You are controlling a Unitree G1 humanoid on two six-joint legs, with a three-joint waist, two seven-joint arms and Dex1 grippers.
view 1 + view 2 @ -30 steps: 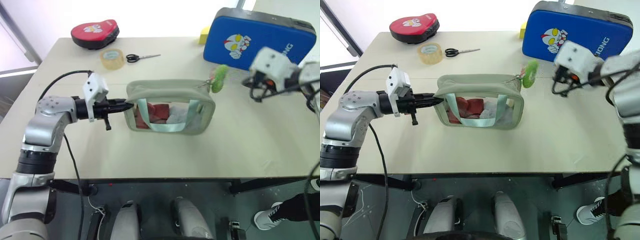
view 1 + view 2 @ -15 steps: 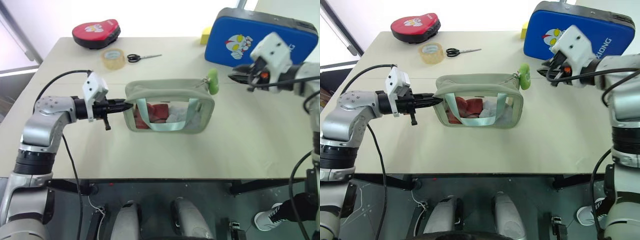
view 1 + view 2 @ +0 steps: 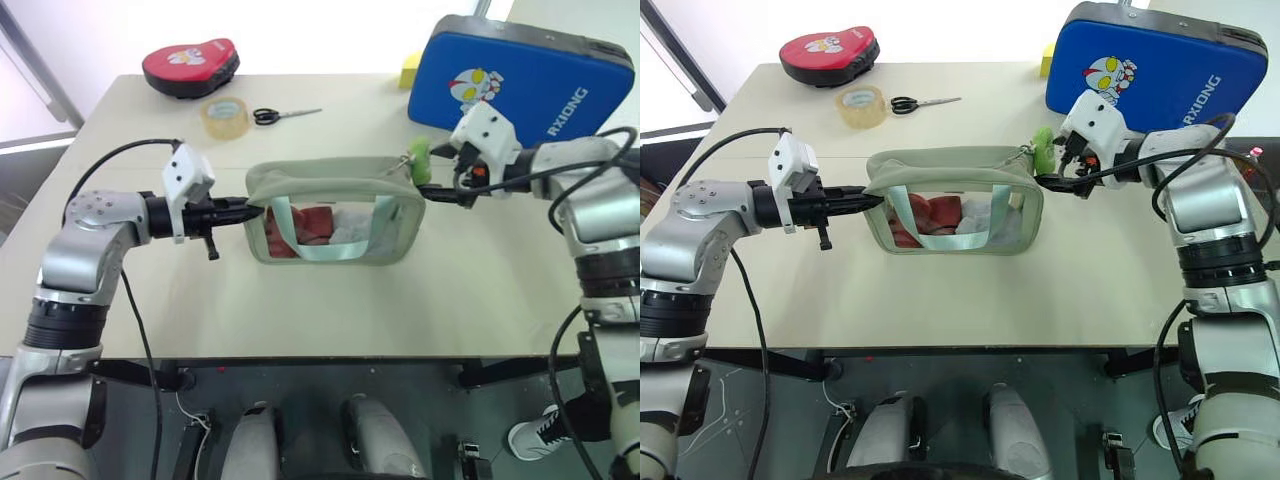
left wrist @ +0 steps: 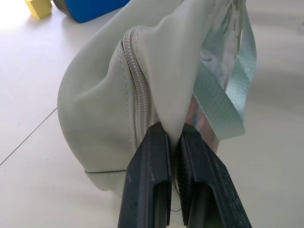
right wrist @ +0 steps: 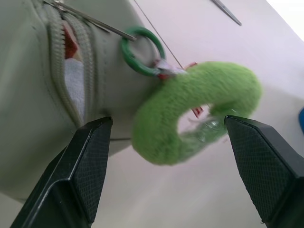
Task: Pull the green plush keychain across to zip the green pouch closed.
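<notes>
Though well apart from green pouch [image 3: 335,210]: tape roll [image 3: 225,117], scissors [image 3: 283,115]

Green pouch [image 3: 335,210] sits mid-table [image 3: 300,320], left gripper [image 3: 252,209] at its left end, right gripper [image 5: 166,156] at its right end, fingers either side of the green plush keychain [image 3: 420,160] on the zipper pull. Behind the pouch, to the left: tape roll [image 3: 225,117], scissors [image 3: 283,115] just right of it, pad [image 3: 190,65] at the far-left edge. Large pad [image 3: 520,85] stands far right, small block [image 3: 409,70] at its left.
</notes>
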